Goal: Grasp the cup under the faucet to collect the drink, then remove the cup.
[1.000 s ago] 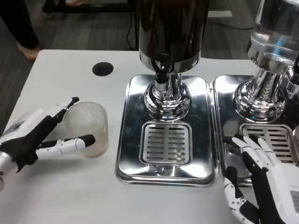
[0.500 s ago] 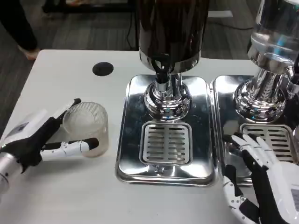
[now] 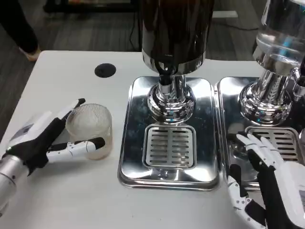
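Cup (image 3: 89, 129) sits on your desk (image 3: 57, 76), left hand (image 3: 45, 138) fingers bracketing it ungripped, right hand (image 3: 267, 176) spread idle; filling remains.

One head camera looks steeply down, close over the white table (image 3: 71, 191).

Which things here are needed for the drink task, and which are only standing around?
Needed: cup; left hand around it; dark dispenser with faucet; its drip tray.

Standing around: clear dispenser; table hole; right hand.
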`<state>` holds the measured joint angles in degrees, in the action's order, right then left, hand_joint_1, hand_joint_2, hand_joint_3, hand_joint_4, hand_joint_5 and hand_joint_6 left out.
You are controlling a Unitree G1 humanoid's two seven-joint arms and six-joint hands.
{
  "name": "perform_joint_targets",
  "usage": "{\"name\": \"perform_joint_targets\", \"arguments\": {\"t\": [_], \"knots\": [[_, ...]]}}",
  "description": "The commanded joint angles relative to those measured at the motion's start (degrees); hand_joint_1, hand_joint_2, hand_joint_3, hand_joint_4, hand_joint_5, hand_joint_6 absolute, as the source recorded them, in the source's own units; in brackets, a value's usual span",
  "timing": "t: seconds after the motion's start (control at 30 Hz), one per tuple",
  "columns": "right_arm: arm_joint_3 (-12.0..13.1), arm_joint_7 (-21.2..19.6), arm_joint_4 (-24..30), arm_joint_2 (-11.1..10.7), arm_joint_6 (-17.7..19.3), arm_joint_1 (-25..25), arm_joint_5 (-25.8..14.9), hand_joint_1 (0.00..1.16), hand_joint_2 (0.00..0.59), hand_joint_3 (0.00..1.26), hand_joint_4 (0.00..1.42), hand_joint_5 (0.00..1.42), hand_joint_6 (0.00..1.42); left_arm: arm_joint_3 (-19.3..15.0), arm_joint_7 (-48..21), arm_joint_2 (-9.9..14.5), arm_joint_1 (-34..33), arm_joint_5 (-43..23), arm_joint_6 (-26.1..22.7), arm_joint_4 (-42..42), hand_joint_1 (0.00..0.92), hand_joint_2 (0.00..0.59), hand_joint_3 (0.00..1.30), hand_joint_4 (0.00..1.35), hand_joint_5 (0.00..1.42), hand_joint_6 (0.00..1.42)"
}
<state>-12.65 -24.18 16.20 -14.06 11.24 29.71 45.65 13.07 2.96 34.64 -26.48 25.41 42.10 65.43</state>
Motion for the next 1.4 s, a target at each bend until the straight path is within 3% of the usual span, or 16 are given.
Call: {"name": "perform_joint_targets", "arguments": {"t": [0.03, 0.2, 0.37, 0.53, 1.1, 1.4], "knots": [[0.2, 0.5, 1.0, 0.2, 0.7, 0.4, -0.9, 0.49, 0.558, 0.26, 0.17, 0.12, 0.35, 0.2, 0.9, -0.8, -1.2, 0.2, 1.5, 1.2, 0.136, 0.076, 0.0, 0.01, 0.17, 0.21], [0.3, 0.7, 1.2, 0.3, 0.9, 0.5, -1.7, 0.49, 0.555, 0.26, 0.17, 0.13, 0.35, 0.2, 1.5, -1.1, -1.4, 0.1, 3.4, 2.2, 0.163, 0.123, 0.13, 0.15, 0.31, 0.36], [0.4, 1.0, 1.0, 0.4, 1.1, 0.5, -2.8, 0.48, 0.553, 0.26, 0.17, 0.14, 0.37, -0.6, 3.2, -1.3, -0.9, -0.6, 5.9, 3.4, 0.141, 0.19, 0.28, 0.32, 0.56, 0.73], [0.4, 1.1, 0.7, 0.4, 1.5, 0.4, -3.3, 0.48, 0.553, 0.26, 0.18, 0.14, 0.37, -1.3, 4.7, -1.4, -0.9, -0.8, 7.0, 4.1, 0.124, 0.209, 0.35, 0.42, 0.69, 0.9], [0.8, 0.8, 0.9, 0.9, 2.2, 0.9, -4.2, 0.47, 0.553, 0.25, 0.19, 0.16, 0.33, -4.4, 8.7, -4.0, -0.6, -2.7, 13.5, 2.1, 0.135, 0.233, 0.37, 0.49, 0.78, 1.01], [0.9, 0.4, 1.9, 1.8, 2.3, 1.8, -4.0, 0.47, 0.553, 0.25, 0.2, 0.16, 0.32, -2.8, 7.1, -6.8, -2.4, -2.0, 13.3, 2.4, 0.136, 0.234, 0.37, 0.49, 0.78, 1.01]]}}
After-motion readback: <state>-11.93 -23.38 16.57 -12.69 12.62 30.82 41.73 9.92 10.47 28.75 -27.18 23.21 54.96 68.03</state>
